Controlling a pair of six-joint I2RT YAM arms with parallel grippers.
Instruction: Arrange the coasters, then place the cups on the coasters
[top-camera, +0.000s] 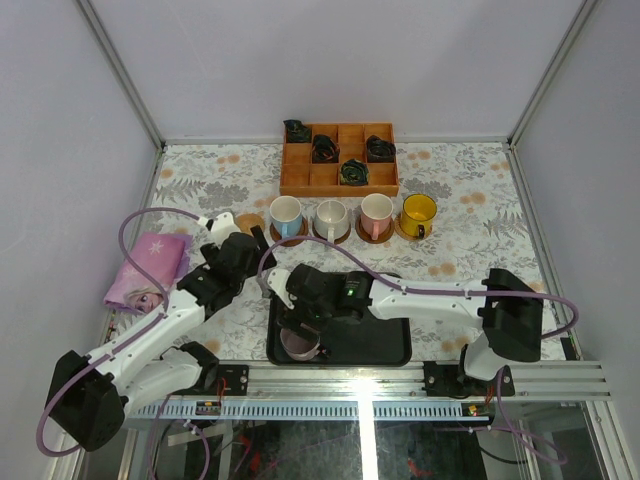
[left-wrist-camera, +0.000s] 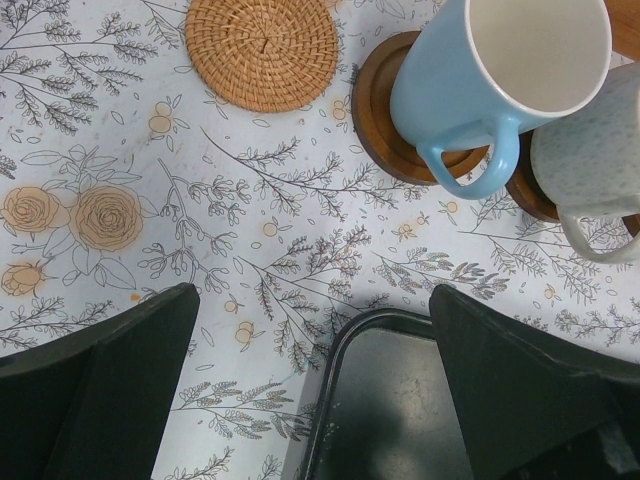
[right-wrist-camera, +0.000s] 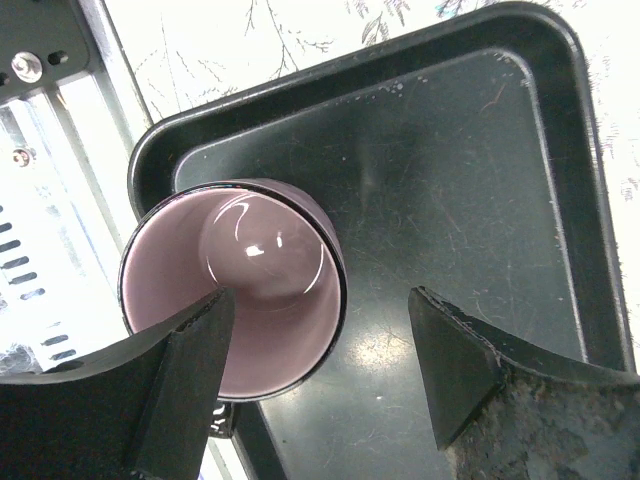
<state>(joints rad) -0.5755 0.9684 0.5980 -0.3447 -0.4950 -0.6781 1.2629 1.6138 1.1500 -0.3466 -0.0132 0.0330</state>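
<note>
Illumination is bright, diffuse and overhead in all views; shadows are soft. Glare washes out the aluminium rail (top-camera: 365, 385) in the top and right wrist views, and specular highlights sit inside the mauve cup (right-wrist-camera: 255, 245). The fingers (left-wrist-camera: 100, 390) in the left wrist view are dark and slightly defocused.

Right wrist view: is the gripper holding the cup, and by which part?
Nothing held. The right gripper stands open astride the wall of the mauve cup: one finger over its inside, the other outside, apart.

Overhead, two wrist close-ups, tray (top-camera: 380, 345) shared
</note>
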